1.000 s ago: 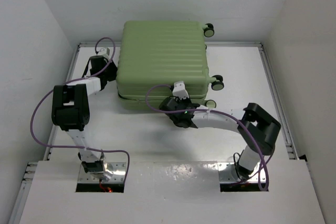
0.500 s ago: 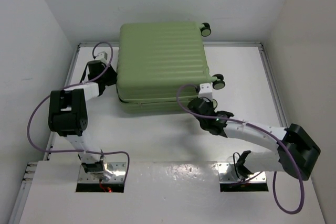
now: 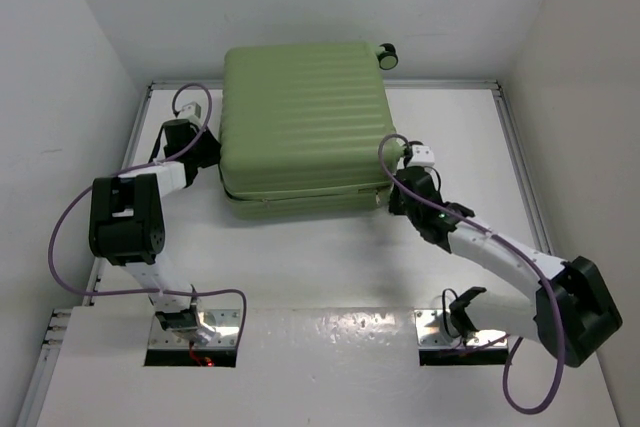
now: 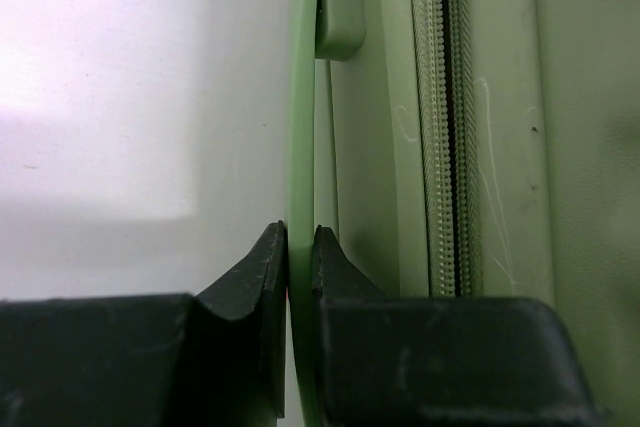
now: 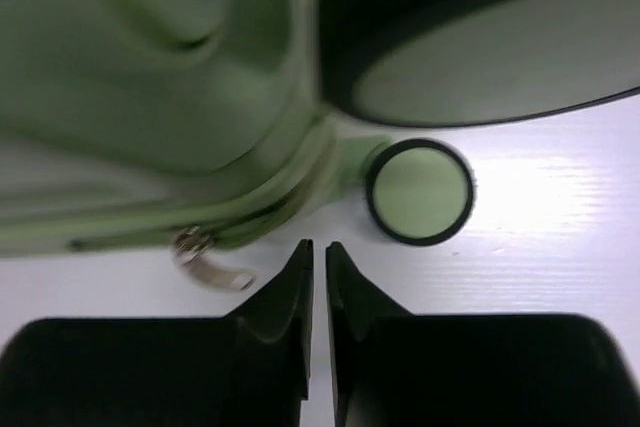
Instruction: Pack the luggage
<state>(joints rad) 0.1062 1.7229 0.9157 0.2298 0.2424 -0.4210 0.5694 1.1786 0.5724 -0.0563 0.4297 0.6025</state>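
White table, white walls around. Pale-green suitcase lies flat, unzipped, at 12 o'clock. Long axis 9-to-3, caster toward 3. Left gripper clenched on its handle; right gripper closed, empty.

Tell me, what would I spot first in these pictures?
The huge pale-green ribbed hard-shell suitcase lying closed across the far middle of the white table. The left hand pinches a thin green strip on its left side, and the right hand, shut and holding nothing, sits by a small black-rimmed wheel at its near right corner.
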